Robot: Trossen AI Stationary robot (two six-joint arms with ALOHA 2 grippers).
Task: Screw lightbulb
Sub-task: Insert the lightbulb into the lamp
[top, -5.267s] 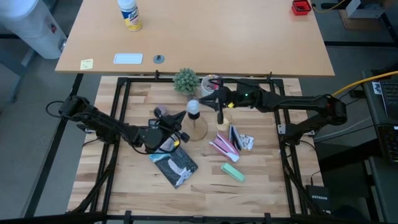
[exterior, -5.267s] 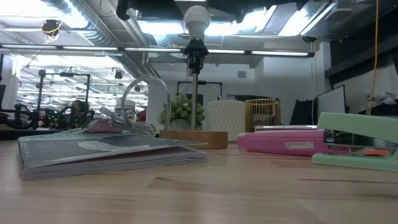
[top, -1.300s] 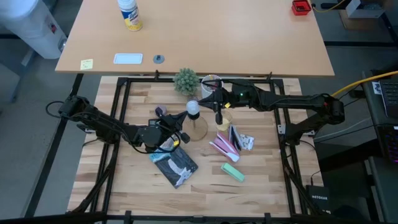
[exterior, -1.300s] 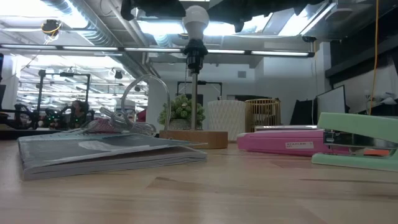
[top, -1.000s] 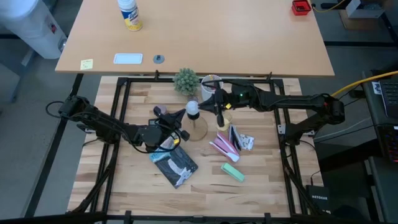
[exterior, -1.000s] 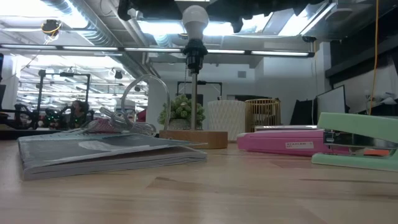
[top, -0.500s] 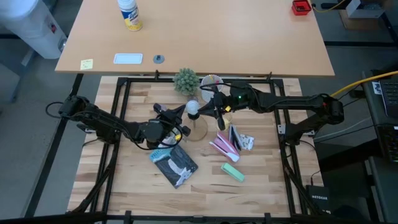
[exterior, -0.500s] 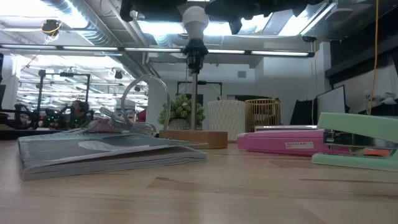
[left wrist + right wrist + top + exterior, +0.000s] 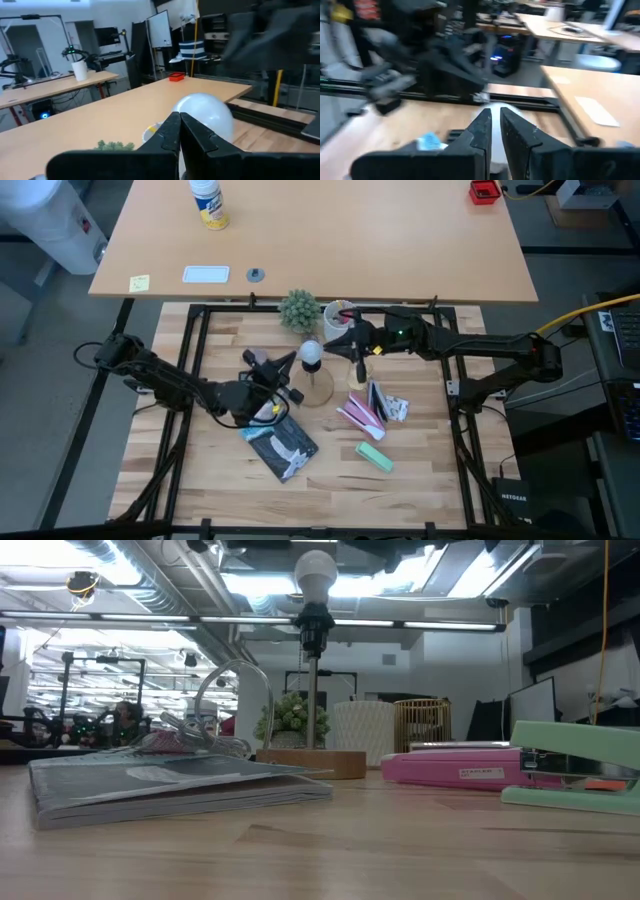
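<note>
The whitish lightbulb (image 9: 311,352) stands upright with its base in the black socket (image 9: 315,622) of the wooden-based stand (image 9: 319,386), mid-table. My left gripper (image 9: 292,361) is shut just left of the bulb, and the bulb (image 9: 205,114) shows right behind its fingertips (image 9: 178,127). My right gripper (image 9: 345,346) is shut a little to the bulb's right, pointing at it (image 9: 492,122). In the low view the bulb (image 9: 316,573) stands free, with nothing dark on it.
A small green plant (image 9: 298,310) and a white cup (image 9: 338,313) stand behind the stand. A booklet (image 9: 281,446) lies near left of it. A pink stapler (image 9: 360,416) and a green stapler (image 9: 375,457) lie to the near right.
My right gripper has barely moved and stays just right of the bulb. In the low view the dark gripper shapes that hung around the bulb's top have gone up mostly out of the picture. The bulb stays upright in the socket.
</note>
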